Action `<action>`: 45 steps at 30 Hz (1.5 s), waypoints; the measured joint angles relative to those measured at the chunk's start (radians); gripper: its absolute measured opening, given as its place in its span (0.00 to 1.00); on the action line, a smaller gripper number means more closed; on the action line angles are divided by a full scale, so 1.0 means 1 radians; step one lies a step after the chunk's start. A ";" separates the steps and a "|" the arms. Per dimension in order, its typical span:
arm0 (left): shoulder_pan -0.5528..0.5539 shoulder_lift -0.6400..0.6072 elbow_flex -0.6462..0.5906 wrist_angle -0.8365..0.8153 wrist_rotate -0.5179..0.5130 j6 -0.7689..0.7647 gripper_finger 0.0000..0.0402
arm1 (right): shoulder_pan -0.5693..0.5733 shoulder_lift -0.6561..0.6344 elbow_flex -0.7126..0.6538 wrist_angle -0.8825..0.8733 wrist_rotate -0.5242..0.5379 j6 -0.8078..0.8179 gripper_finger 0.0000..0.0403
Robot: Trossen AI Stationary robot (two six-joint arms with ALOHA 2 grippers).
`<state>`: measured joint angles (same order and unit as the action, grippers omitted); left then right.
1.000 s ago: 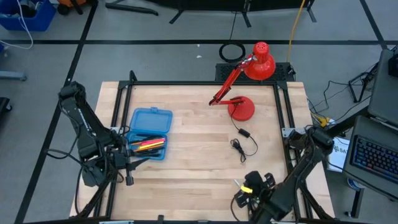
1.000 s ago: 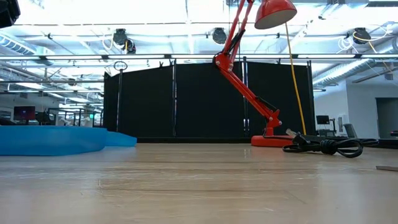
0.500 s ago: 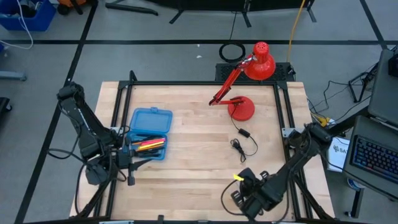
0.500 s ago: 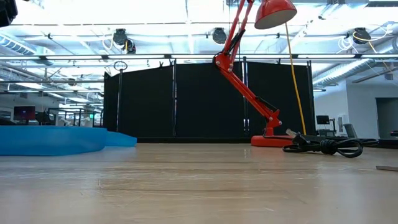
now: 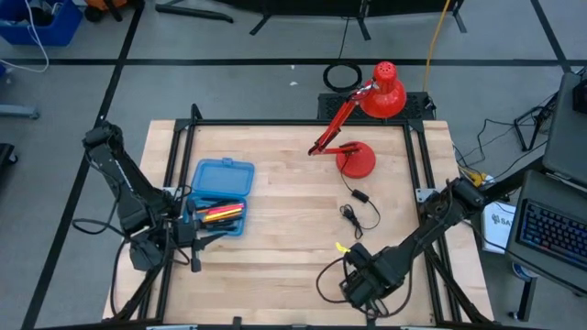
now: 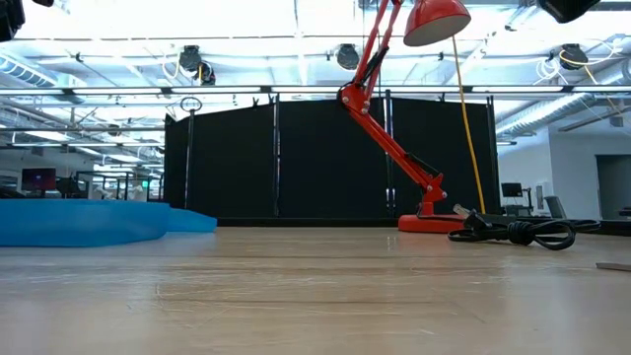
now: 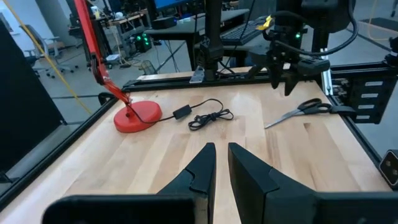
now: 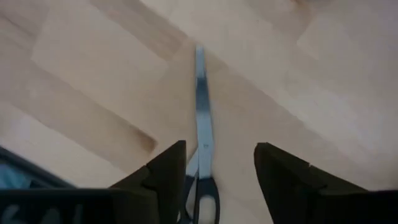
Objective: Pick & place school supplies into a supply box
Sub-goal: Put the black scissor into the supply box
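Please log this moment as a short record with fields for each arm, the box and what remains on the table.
right gripper: jaws open, above the scissors, not gripping
left gripper: jaws nearly closed, empty, by the supply box
supply box: lid open, pens inside
scissors: flat on the table, outside the box
other: red lamp, black cable

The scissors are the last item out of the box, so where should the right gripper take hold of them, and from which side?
Probably from straight above, at the pivot where blades meet handles. The scissors lie flat and closed on the table, and the open right gripper already straddles that narrow part.
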<state>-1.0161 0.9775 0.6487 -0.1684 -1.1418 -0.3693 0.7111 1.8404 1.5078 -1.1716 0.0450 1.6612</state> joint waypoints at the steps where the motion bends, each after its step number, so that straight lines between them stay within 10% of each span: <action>1: 0.002 0.000 0.000 -0.001 0.003 -0.002 0.12 | -0.006 0.000 0.000 -0.001 -0.024 -0.012 0.45; 13: 0.001 0.001 0.000 -0.013 0.018 -0.007 0.12 | -0.018 -0.009 0.000 -0.009 -0.135 -0.084 0.42; 29: 0.001 0.044 0.000 -0.010 0.016 -0.027 0.12 | 0.120 -0.036 -0.001 0.129 -0.169 0.219 0.40; 45: 0.002 0.044 -0.001 0.008 -0.010 -0.025 0.12 | 0.216 -0.031 -0.271 0.605 -0.150 0.421 0.40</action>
<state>-1.0145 1.0214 0.6479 -0.1604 -1.1515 -0.3946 0.9272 1.8099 1.2365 -0.5662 -0.1054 2.0825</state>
